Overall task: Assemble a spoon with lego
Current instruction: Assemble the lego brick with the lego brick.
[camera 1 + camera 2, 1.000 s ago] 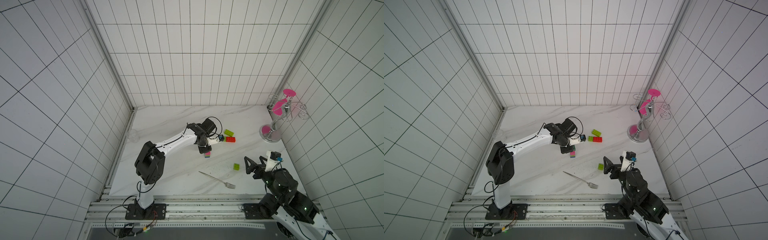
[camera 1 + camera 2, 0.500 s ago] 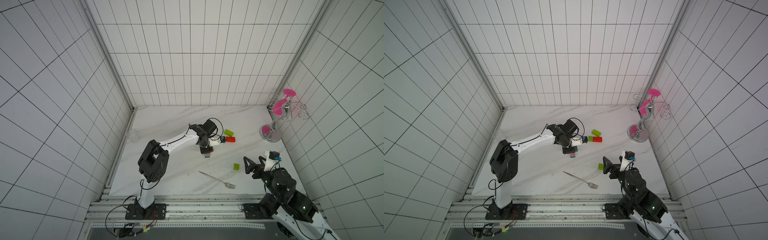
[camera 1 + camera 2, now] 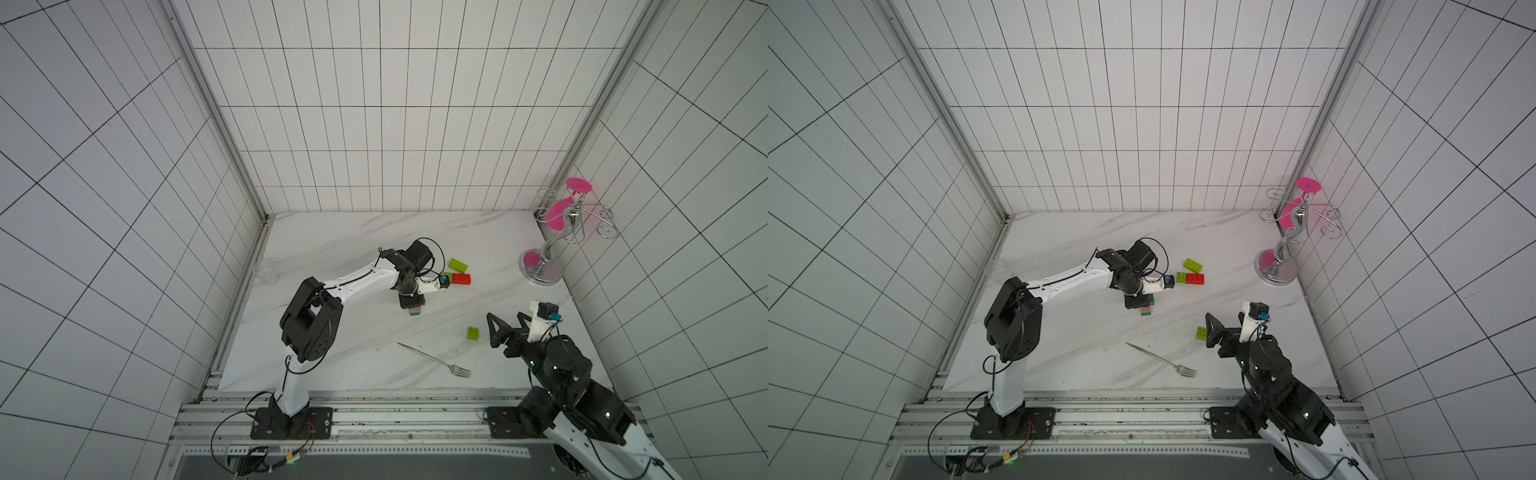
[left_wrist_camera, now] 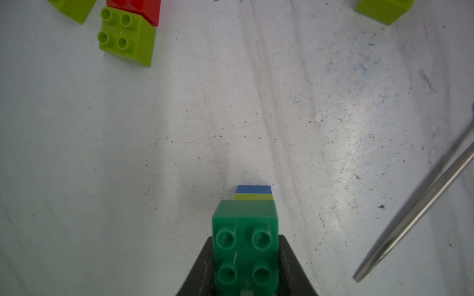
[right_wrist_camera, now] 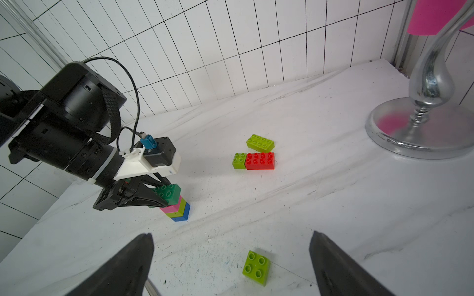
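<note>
White tiled walls close in a marble tabletop [image 3: 332, 249], where the left gripper [image 5: 164, 196] is clamped on a dark green brick [image 4: 245, 241] sitting atop the pink, lime and blue stack of the spoon [image 5: 179, 210], near the table's middle. By my reading the stem is built and the head barely begun. The red brick [image 5: 260, 161], its touching lime square [image 5: 239, 161], the lime rectangle [image 5: 260, 142] and a lone lime square [image 5: 256, 267] lie loose, the last just before the right gripper [image 5: 230, 234], whose jaws gape empty.

spoon [image 3: 1145, 311] under left arm [image 3: 1067, 279], fork [image 3: 1163, 362] nearby
</note>
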`<action>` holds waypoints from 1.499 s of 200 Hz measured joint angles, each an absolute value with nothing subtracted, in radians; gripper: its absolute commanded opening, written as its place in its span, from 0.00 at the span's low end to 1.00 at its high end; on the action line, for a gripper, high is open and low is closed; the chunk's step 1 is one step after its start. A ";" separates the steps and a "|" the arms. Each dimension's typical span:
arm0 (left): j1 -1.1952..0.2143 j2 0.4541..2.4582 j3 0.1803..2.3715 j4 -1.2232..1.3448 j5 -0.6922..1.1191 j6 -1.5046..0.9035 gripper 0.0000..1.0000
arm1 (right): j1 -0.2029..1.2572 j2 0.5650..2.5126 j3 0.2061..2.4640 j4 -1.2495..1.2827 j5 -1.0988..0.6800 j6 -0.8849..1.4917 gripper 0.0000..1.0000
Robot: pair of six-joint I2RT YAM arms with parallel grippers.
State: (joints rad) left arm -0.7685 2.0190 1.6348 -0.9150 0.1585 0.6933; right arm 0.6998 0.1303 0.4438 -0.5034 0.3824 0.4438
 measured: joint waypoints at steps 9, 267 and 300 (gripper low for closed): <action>-0.768 2.022 1.639 -0.916 0.159 0.694 0.26 | 0.700 0.131 0.444 -0.503 0.382 0.444 0.98; -0.783 2.090 1.742 -0.947 0.152 0.640 0.26 | 0.700 0.148 0.444 -0.496 0.380 0.443 0.99; -0.783 2.094 1.744 -0.944 0.152 0.630 0.26 | 0.700 0.148 0.444 -0.496 0.380 0.443 0.99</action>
